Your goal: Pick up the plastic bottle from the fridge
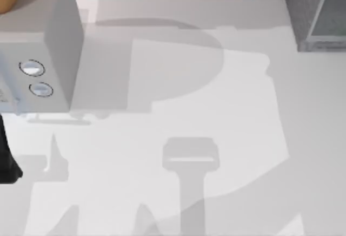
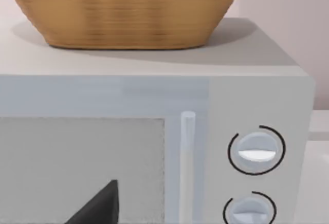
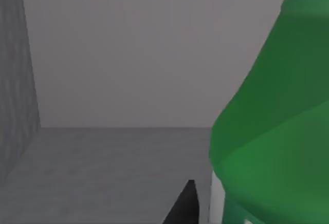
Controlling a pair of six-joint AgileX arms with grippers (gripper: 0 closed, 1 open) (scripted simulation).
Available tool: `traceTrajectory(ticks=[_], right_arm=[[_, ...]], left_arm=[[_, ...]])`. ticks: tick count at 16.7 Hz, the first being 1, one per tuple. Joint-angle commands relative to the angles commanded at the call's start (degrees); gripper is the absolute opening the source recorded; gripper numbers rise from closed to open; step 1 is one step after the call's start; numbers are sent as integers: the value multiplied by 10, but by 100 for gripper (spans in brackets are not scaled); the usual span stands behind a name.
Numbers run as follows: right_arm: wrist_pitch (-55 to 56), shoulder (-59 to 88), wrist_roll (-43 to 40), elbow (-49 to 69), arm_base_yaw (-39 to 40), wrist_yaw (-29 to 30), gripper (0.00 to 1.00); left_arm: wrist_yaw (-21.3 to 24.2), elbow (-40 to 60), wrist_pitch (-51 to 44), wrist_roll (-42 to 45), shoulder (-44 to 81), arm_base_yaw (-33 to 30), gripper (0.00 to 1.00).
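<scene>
With the bottle's green body (image 3: 277, 116) looming just beside the right tool's dark fingertip (image 3: 184, 206) inside the fridge (image 3: 103, 167), I'd centre it before squeezing; whether that tool is spread is unclear.

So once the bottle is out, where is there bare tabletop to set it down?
The broad table between the microwave at the left and the fridge at the far right corner is bare. It is tight inside the fridge, where the green bottle sits close to the right claw.
</scene>
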Motion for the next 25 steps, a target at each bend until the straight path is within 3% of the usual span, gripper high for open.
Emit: traceTrajectory(ticks=[2, 3, 12, 19, 25], right_arm=[[0, 0, 0, 0, 0, 0, 2], [0, 0, 0, 0, 0, 0, 0], [-2, -2, 1, 0, -1, 0, 0], [-91, -73, 1, 15, -2, -1, 0], [-90, -85, 3, 7, -2, -4, 0]], left_arm=[[0, 0, 0, 0, 0, 0, 100], [0, 0, 0, 0, 0, 0, 100], [0, 0, 0, 0, 0, 0, 100], [0, 0, 0, 0, 0, 0, 100], [0, 0, 0, 0, 0, 0, 100]])
